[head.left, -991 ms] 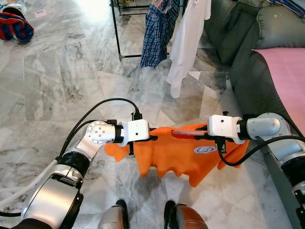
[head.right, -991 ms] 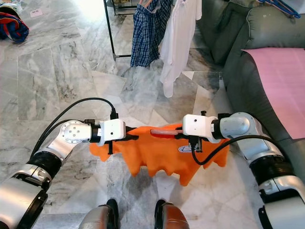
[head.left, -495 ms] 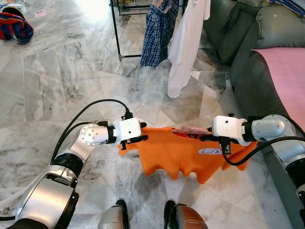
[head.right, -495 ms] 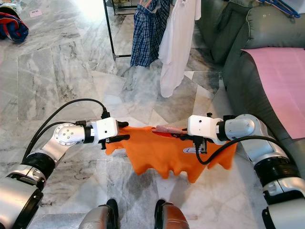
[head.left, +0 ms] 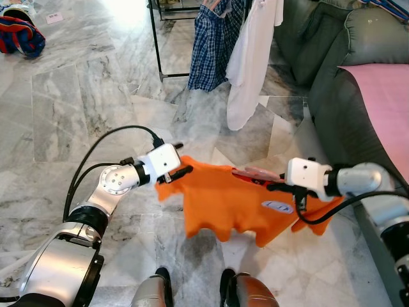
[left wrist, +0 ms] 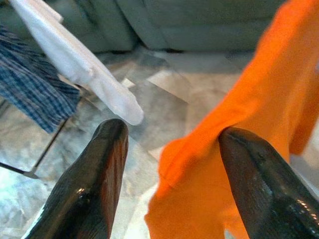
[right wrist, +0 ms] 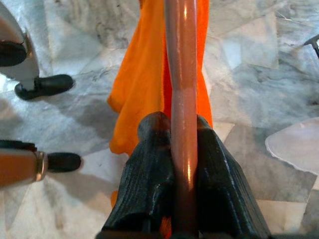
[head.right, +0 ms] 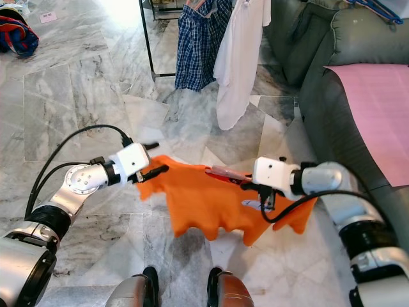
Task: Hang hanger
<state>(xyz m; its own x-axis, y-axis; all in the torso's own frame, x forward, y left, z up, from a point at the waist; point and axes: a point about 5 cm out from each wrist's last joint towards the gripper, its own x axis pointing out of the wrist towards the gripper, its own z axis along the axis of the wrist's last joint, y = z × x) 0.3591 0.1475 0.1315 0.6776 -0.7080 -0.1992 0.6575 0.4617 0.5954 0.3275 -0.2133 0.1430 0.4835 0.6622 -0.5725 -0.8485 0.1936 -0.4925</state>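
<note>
Orange shirt (head.left: pixel 223 201) hangs from the hanger (head.left: pixel 255 173) my right gripper (head.left: pixel 276 186) clamps, rack (head.left: pixel 155 38) at 12 o'clock ahead; my left gripper (left wrist: pixel 169 164) gapes beside its sleeve.

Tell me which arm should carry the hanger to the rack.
Right. The right gripper is clamped on the reddish-brown hanger inside the orange T-shirt. The left gripper is open beside the shirt's sleeve, holding nothing, and is moving away from the cloth.

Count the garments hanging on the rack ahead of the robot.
2: a blue checked shirt on the rack and a white shirt to its right, nearer the sofa. The rack's top is cut off, so more may hang unseen.
</note>
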